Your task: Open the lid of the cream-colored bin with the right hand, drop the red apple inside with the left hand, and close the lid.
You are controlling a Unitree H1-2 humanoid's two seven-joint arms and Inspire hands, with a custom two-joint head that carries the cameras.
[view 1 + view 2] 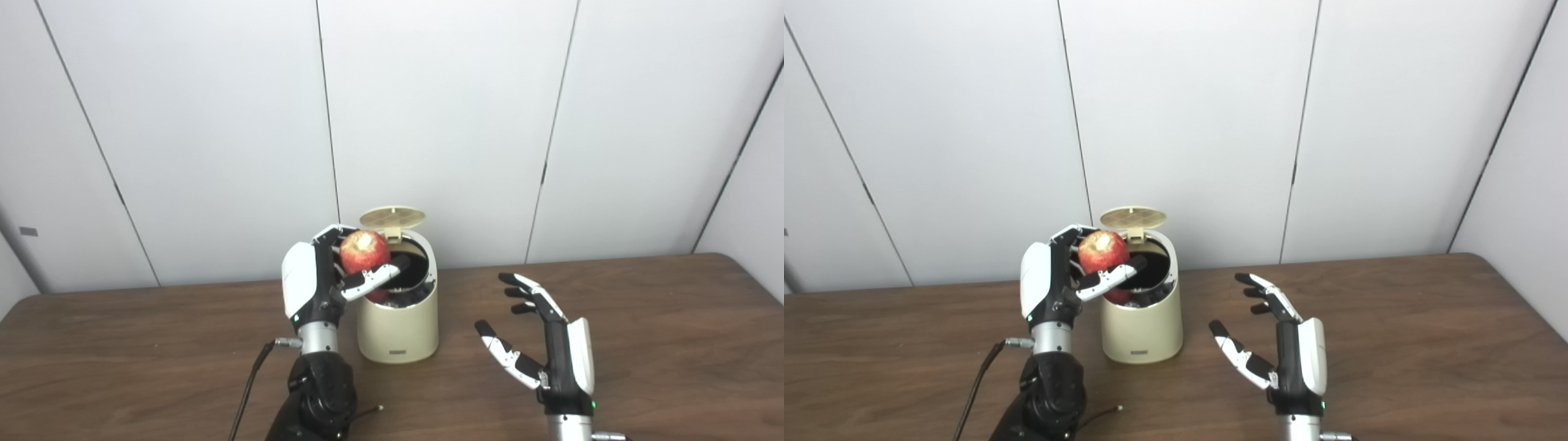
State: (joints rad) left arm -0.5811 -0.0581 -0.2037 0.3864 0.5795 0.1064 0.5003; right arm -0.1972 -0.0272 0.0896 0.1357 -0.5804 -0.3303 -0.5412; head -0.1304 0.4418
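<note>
The fingers [327, 236] and thumb of the left hand [318, 275] are wrapping around the red apple [364, 251], grasping it from its left side, with the thumb crossing under its front. The apple is showing its pale stem end upward and is hanging just over the left part of the open mouth of the cream-colored bin [398, 324]. Below the thumb, something red is showing inside the dark opening, though what it is cannot be told. The lid [392, 217] is standing raised on its hinge at the back of the bin, its ribbed underside facing forward and down. The bin is standing upright on the wooden table [643, 343], toward the far edge and a little left of the middle.

The right hand [545, 343] is hovering to the right of the bin, well apart from it, with its fingers [527, 288] spread and released, holding nothing, palm turned toward the bin. A black cable [248, 386] is trailing down from the left wrist toward the near edge of the table.
</note>
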